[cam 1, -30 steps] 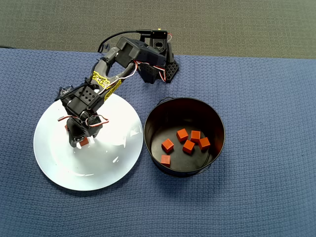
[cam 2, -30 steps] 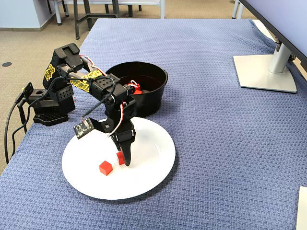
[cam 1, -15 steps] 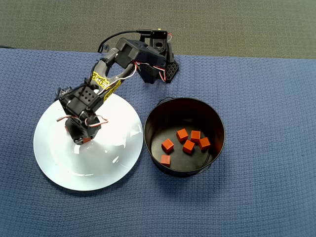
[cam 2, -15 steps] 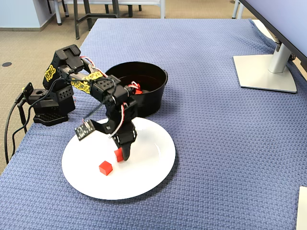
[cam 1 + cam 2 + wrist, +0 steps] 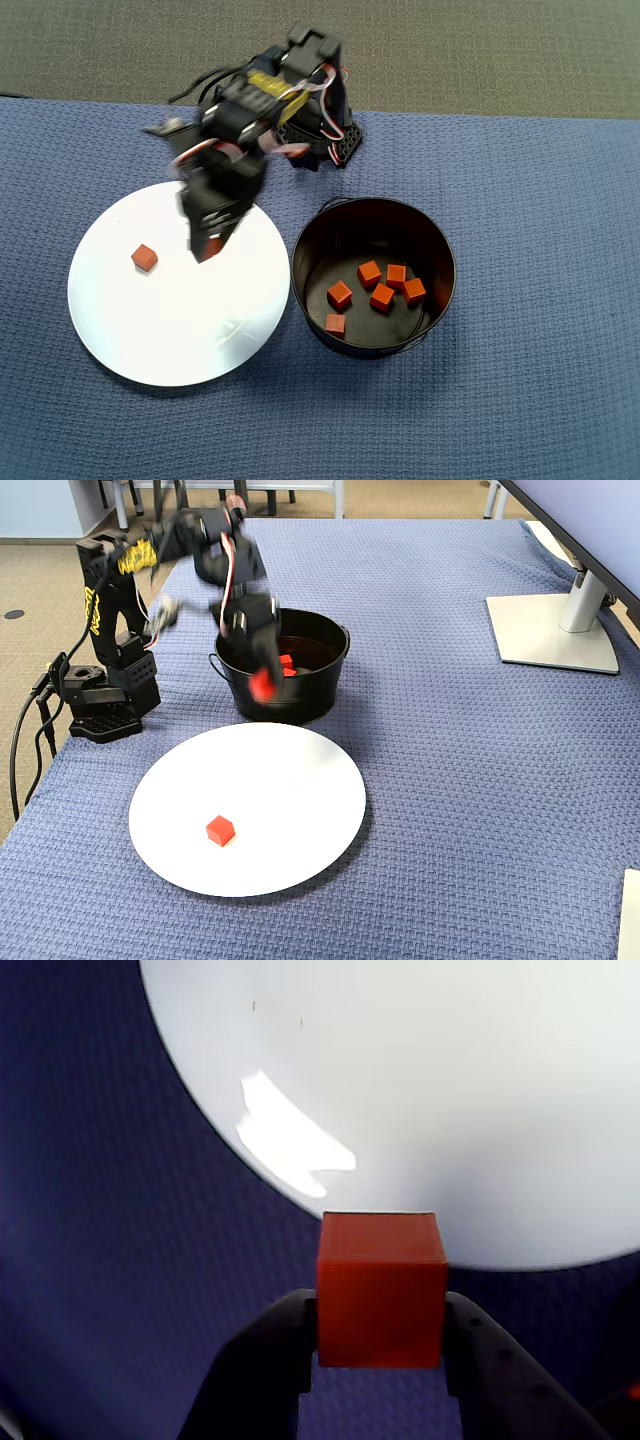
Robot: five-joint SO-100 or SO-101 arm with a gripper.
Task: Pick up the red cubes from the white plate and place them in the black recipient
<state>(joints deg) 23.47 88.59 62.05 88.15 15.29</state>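
My gripper (image 5: pixel 381 1312) is shut on one red cube (image 5: pixel 381 1288), which fills the gap between the black fingers in the wrist view. In the overhead view the gripper (image 5: pixel 207 247) hangs, blurred, above the right half of the white plate (image 5: pixel 180 335). In the fixed view the gripper (image 5: pixel 263 685) is raised in front of the black recipient (image 5: pixel 305 705), with the plate (image 5: pixel 295 790) below it. A single red cube (image 5: pixel 144 258) (image 5: pixel 220 830) lies on the plate. Several red cubes (image 5: pixel 382 296) lie inside the black recipient (image 5: pixel 400 222).
A blue woven cloth (image 5: pixel 520 380) covers the table. The arm's base (image 5: pixel 103 708) stands at the table's left edge in the fixed view. A monitor foot (image 5: pixel 552 632) sits at the far right there.
The gripper closed on a cube on the plate, lifted it and swung up and toward the black recipient. The other cube on the plate stayed put.
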